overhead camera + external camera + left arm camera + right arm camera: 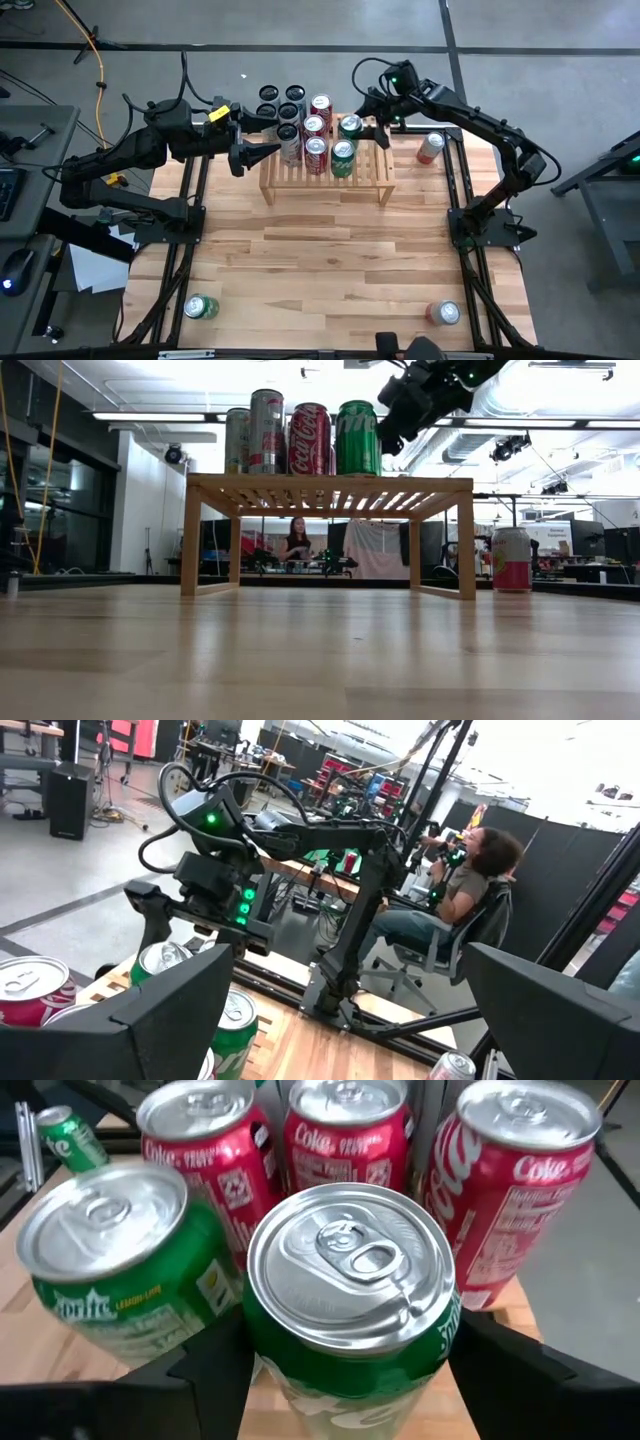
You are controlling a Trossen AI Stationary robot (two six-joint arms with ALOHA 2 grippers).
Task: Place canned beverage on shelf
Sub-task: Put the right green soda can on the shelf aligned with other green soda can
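**Entry: canned beverages to shelf, placement in hand**

**Step.** The green Sprite can stands upright on the slatted top of the shelf, at its far right, close against the other cans. The right pincer is set around it from above. Whether it grips the can or stands clear cannot be told. Judged stage: set-down or release of this can.

**Next move calls for.** A straight lift away from the can, with no sideways sweep, since the neighbours stand tight and would tip. After that, probably the nearest loose can.

**Left pincer**: wide and holding nothing, hovering at the shelf's left end, waiting.

**Count, on the shelf.**
- Coca-Cola cans, red: three, the first at the far edge.
- Sprite cans, green: two, the one in hand and a second nearer the front.
- Silver-sided cans: about five, at the left of the group.

**Count, at the shelf's far left corner.**
- Dark-topped cans: about five, the same silver-sided ones. They are on the slats.

**Count, loose on the surface**.
- Pink-red can: one, just right of the shelf.
- Green can: one, near the front left corner.
- Red can: one, near the front right corner.
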